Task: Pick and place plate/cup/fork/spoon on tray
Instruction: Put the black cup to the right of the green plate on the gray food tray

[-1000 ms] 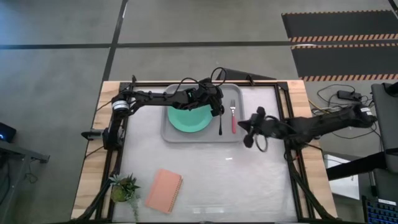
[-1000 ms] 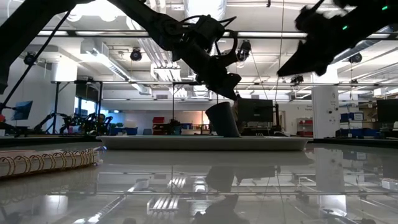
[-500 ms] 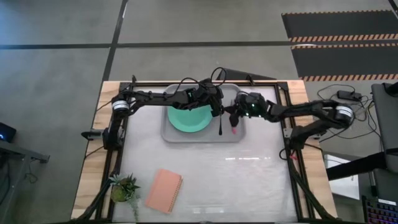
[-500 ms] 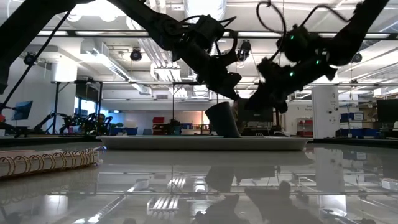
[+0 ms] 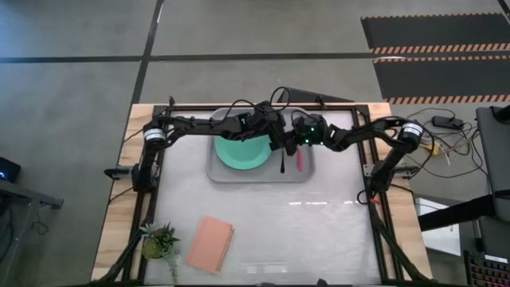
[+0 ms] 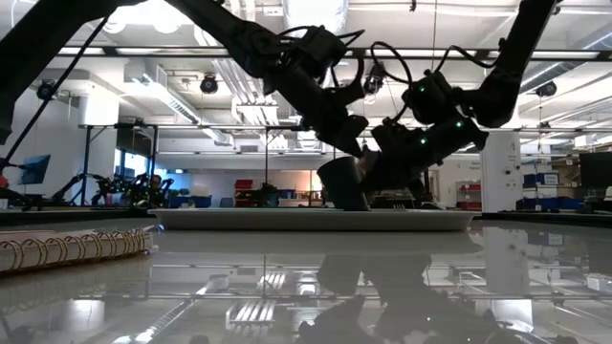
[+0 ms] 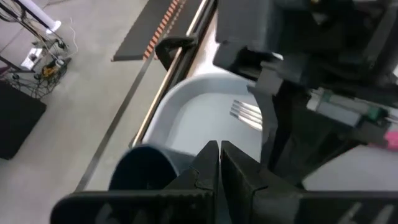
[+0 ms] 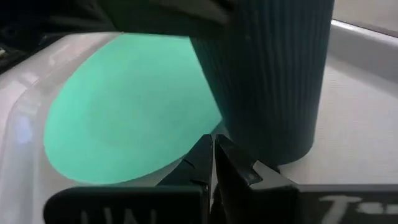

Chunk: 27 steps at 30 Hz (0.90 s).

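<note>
Cup [image 6: 341, 183] leans to one side on tray [image 5: 219, 171], upper centre of the high view, beside plate [image 5: 241, 150]; fork [image 5: 300, 160] and spoon [image 5: 282, 162] lie alongside, so all but the cup look placed. Left gripper [image 7: 220, 163] has fingers pressed together, empty, just above the cup. Right gripper [image 8: 212, 155], also closed and empty, has swung in from the right edge to the cup.

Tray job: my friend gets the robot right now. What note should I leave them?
Left pincer: shut, above the tray by the cup.
Right pincer: shut, low over the tray, facing the cup.
Plate, cup, spoon and fork are all on the tray; the cup leans beside the plate.
Done: plate, spoon and fork placed.
Left: probably set the cup upright, then draw both arms back.
</note>
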### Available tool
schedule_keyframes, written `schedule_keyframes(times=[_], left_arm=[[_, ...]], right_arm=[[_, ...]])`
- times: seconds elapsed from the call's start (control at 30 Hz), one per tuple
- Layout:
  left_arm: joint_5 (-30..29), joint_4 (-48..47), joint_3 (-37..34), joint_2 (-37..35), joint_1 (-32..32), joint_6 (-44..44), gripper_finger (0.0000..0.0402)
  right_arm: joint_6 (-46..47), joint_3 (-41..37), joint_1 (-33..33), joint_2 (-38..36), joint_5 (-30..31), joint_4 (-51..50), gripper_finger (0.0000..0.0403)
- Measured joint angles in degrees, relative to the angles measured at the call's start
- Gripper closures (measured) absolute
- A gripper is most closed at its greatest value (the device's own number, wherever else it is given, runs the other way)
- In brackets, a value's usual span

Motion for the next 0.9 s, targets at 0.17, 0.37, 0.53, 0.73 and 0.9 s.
schedule_keyframes(times=[0.17, 0.37, 0.53, 0.73, 0.9], left_arm=[[0.1, -0.5, 0.0, 0.0, 0.4, 0.1, 0.0401], [4.7, 0.7, 0.0, 0.0, 0.4, 0.2, 0.0402], [4.7, 0.9, 0.0, 0.0, 0.4, 0.1, 0.0402], [4.8, 1.0, 0.0, 0.0, 0.4, 0.1, 0.0402], [4.3, 0.1, 0.0, -0.3, 0.4, 0.0, 0.0402]], right_arm=[[-1.4, 0.2, -0.4, 0.7, 0.2, 1.1, 0.0394], [-6.1, 1.1, -1.7, 2.5, 0.6, 0.7, 0.0394], [-6.2, 2.5, -2.5, 4.6, 0.6, 0.6, 0.0394], [-6.2, 3.1, -3.3, 6.0, 1.4, 0.7, 0.0394], [-5.8, 3.6, -3.8, 5.9, 2.3, 0.6, 0.0394]])
